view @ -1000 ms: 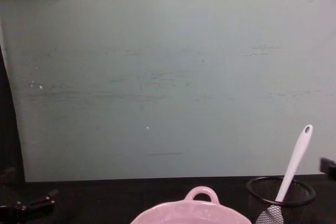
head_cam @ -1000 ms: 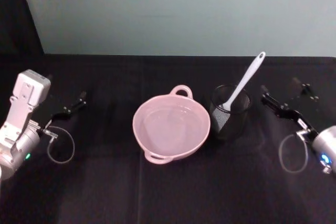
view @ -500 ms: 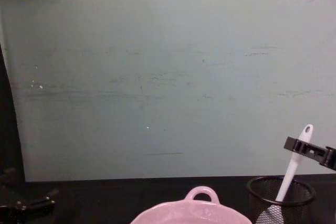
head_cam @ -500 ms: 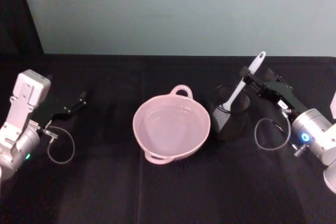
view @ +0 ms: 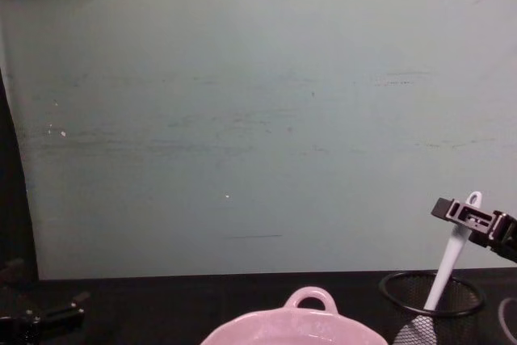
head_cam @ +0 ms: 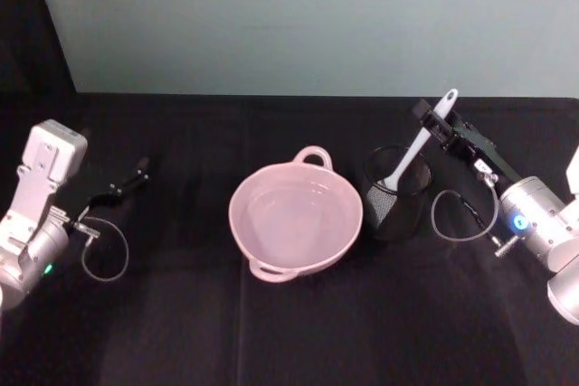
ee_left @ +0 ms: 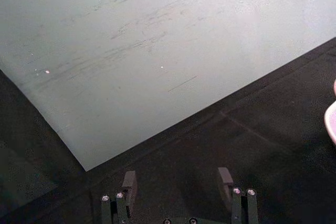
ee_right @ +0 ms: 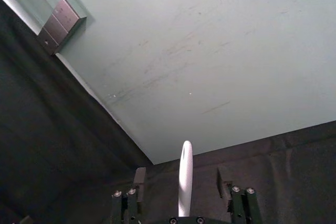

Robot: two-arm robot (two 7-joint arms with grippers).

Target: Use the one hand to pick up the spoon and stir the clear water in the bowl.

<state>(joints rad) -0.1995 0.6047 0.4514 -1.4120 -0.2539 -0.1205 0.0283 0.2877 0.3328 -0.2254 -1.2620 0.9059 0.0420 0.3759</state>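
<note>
**Bench, middle.** The bowl (head_cam: 296, 221) stood at the middle of the black-clothed bench (head_cam: 271, 341). It was wide, pale pink and glossy, with one loop handle on its front rim and another on its rear rim. The water (head_cam: 294, 210) inside showed as no more than a faint sheen against the pink.

**Toward the right edge.** Just beside the bowl stood a black wire-mesh cup (head_cam: 396, 194), cylindrical and see-through. The spoon (head_cam: 418, 144) stood in it blade down, leaning toward the bench's right rear corner. It was slim, white and smooth, by appearance plastic, with a straight handle ending in an oval hole. Its flat paddle blade was visible through the mesh.

**Claws.**
- The right claw (head_cam: 432, 120) was raised at the upper part of the handle. In the right wrist view its two black fingers (ee_right: 139, 176) stood apart, with the handle between them and a gap on either side. It was open and gripping nothing.
- The left claw (head_cam: 136, 174) lay idle near the left edge, fingers likewise apart and empty.

**Assessment.** The pick-up step was in hand, at the point of grasping, and stirring had not begun. The next move called for closing squarely on the handle. The spoon would then need lifting along its own lean, so the blade cleared the mesh rim without tipping the light cup, and carrying over to the bowl. A narrow, smooth handle may pivot between flat pads.

**Beyond.** A matt, scuffed pale green wall (view: 242, 119) rose behind the rear edge.
</note>
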